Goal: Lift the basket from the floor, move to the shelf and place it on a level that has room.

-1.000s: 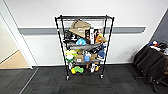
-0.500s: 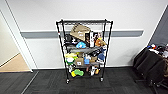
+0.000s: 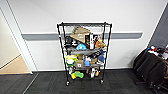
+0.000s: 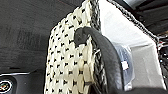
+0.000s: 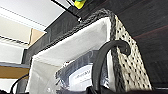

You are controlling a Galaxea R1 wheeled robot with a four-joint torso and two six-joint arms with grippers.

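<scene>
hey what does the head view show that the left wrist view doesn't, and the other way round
Head view only: the shelf against the white wall, its lower tiers cluttered, its top level bare, and a doorway onto tan wooden floor.

Left wrist view only: the basket close up, its woven cream side, dark rim, black loop handle and white lining.

Both: the dark grey carpet floor.

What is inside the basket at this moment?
The basket has a white lining, and in it lies a bluish-grey item with a white label, seemingly in clear wrapping. The label's text is unreadable, and the basket's walls and handle cover whatever lies deeper.
</scene>
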